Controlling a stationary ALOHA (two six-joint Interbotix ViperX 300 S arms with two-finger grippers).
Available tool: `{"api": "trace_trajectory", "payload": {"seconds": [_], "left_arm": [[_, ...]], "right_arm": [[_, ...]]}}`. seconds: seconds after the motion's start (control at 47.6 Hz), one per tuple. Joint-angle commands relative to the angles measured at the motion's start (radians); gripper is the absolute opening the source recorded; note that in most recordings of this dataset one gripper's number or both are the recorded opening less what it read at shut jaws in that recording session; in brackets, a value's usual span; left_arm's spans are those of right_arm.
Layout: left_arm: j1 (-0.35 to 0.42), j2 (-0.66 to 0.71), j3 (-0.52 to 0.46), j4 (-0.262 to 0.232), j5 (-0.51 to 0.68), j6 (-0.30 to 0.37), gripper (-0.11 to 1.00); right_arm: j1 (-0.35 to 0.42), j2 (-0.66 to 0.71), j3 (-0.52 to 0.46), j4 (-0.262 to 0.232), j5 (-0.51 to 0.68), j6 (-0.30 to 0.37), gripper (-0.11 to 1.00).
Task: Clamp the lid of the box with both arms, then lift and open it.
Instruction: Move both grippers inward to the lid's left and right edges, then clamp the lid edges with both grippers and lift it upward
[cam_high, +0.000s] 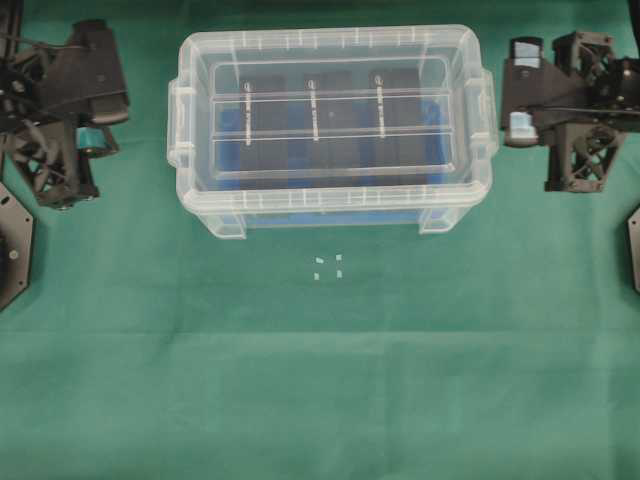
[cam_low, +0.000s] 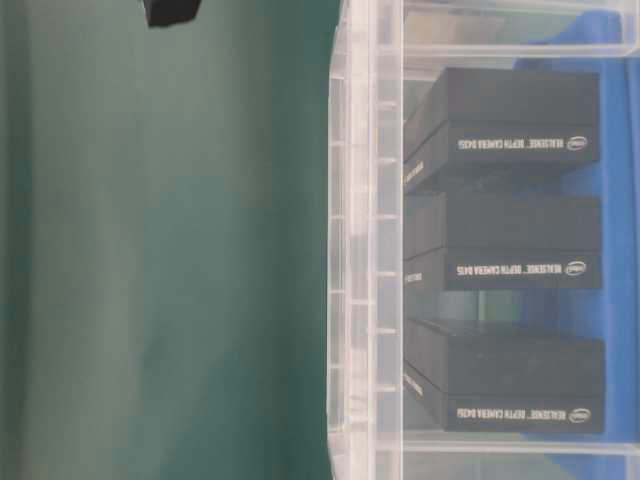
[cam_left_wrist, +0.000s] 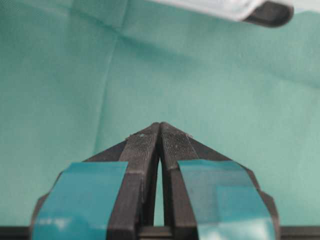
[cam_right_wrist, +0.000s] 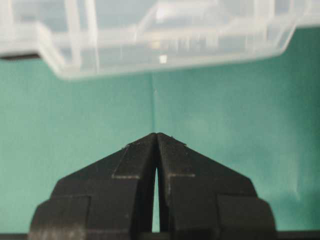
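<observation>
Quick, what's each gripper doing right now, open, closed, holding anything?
Left gripper: closed, holding nothing, over the green cloth.
Right gripper: closed, holding nothing, short of the box.

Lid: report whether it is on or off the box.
On. The lid sits flat within the box rim, covering the black blocks; neither gripper touches it.

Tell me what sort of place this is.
Probably a robotics lab bench set up for manipulation trials: a green cloth covers the table, two black arms flank a clear plastic box, and small tape markers sit in front of it.
</observation>
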Motion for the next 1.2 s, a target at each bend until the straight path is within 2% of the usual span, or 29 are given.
{"api": "trace_trajectory", "payload": {"seconds": [0.0, 0.609, 1.176], "left_arm": [[0.002, 0.038, -0.052, 0.003, -0.014, 0.012, 0.02], [0.002, 0.261, -0.179, -0.002, -0.066, 0.147, 0.02], [0.003, 0.259, -0.178, -0.003, -0.071, 0.146, 0.02]], "right_arm": [[-0.003, 0.023, -0.043, -0.002, -0.009, -0.002, 0.00], [0.012, 0.123, -0.121, -0.002, -0.067, -0.029, 0.00], [0.020, 0.152, -0.155, -0.002, -0.069, -0.031, 0.00]]}}
